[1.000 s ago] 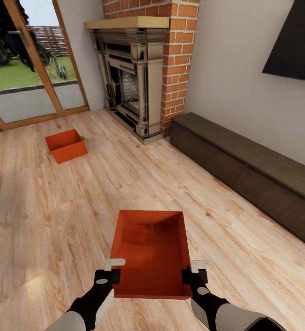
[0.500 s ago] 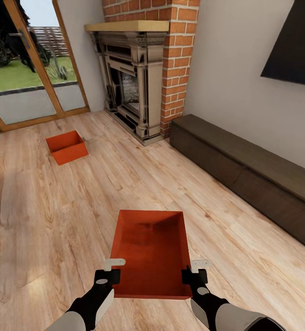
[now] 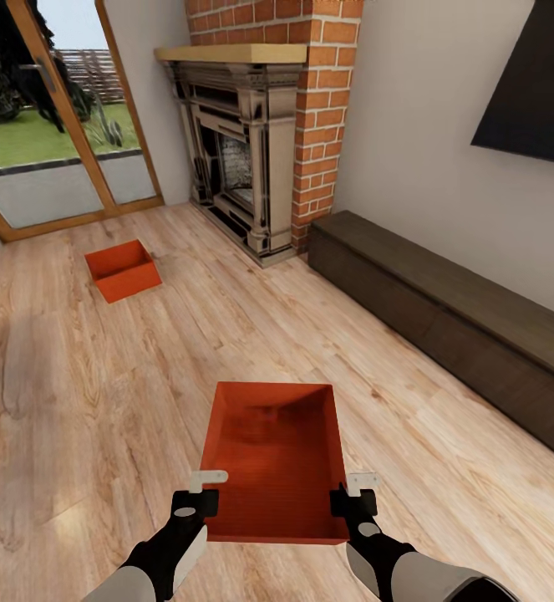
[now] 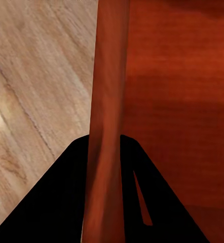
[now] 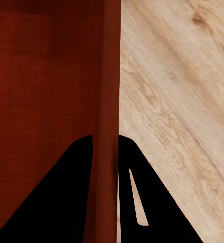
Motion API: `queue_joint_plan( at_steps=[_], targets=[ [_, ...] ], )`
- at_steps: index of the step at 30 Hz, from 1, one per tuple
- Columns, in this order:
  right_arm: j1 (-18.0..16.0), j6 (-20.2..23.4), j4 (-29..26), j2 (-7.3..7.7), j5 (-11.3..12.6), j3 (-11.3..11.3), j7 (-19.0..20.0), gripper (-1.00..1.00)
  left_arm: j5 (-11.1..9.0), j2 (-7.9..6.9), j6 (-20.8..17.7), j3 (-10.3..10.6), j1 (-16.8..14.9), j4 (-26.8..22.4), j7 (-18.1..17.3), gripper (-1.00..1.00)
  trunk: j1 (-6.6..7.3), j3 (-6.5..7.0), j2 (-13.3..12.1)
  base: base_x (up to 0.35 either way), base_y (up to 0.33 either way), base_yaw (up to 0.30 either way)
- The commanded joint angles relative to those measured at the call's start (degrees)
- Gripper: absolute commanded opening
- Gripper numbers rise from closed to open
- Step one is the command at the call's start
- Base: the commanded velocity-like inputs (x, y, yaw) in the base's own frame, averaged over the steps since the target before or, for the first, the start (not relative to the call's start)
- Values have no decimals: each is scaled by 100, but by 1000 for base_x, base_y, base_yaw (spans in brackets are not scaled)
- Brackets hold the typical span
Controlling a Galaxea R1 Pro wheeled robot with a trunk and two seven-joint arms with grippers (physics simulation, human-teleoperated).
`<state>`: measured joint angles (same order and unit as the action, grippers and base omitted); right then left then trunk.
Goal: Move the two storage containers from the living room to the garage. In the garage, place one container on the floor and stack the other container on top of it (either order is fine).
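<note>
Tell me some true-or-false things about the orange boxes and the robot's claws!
1. Both claws are clamped on the near storage container. True: the left claw pinches its left wall and the right claw pinches its right wall.
2. The far storage container sits on the bench. False: it rests on the wood-plank floor, near the glass door.
3. The near storage container has a lid on. False: it is open on top and looks empty inside.
4. The fireplace has red brick beside it. True.
5. The two containers are stacked. False: they are far apart.
</note>
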<state>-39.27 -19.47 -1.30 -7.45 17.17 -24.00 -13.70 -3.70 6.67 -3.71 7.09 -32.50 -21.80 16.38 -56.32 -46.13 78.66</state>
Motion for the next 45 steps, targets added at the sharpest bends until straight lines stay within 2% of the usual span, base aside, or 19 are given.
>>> queue_joint_plan(
  at_steps=[1, 45],
  targets=[
    [-2, -21, 7, -2, 76, 229, -18, -100, 81, 0, -43, -103, -2, -26, 75, -100, 23, 15, -40, 0, 0, 0],
    [-2, -30, 7, -1, 76, 229, -2, -100, 68, -8, -51, -111, -2, -16, 75, -100, 989, 805, -1804, 0, 0, 0]
  ],
)
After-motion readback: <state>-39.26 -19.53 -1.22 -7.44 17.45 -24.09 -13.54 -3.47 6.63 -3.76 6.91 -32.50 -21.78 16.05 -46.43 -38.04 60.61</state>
